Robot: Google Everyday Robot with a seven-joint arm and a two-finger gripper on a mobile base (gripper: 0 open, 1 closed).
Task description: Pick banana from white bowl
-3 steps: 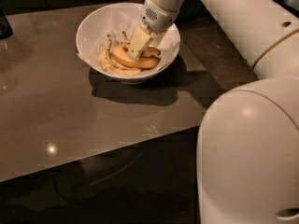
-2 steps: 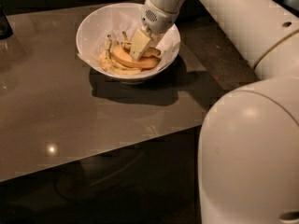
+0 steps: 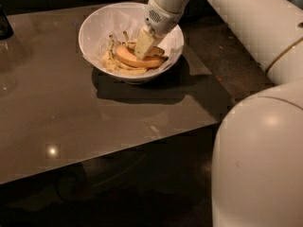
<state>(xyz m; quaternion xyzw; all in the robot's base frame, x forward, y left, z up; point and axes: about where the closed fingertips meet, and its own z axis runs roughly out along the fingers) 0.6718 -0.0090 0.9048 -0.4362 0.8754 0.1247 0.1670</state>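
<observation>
The white bowl (image 3: 97,30) stands on the brown table near its far edge. Inside lie a smooth orange-yellow banana (image 3: 135,60) and limp pale peel strips (image 3: 112,60). A brownish, bruised bit of the banana (image 3: 158,51) shows just right of the gripper; its other end shows just left of the gripper. My gripper (image 3: 142,48) reaches down into the middle of the bowl from the upper right. Its tip is at the fruit, over the orange-yellow banana and next to the bruised one.
A dark object (image 3: 4,22) stands at the table's far left corner. The table (image 3: 71,122) ends in a front edge that runs across the lower middle, with dark floor below. My white arm and base (image 3: 260,141) fill the right side.
</observation>
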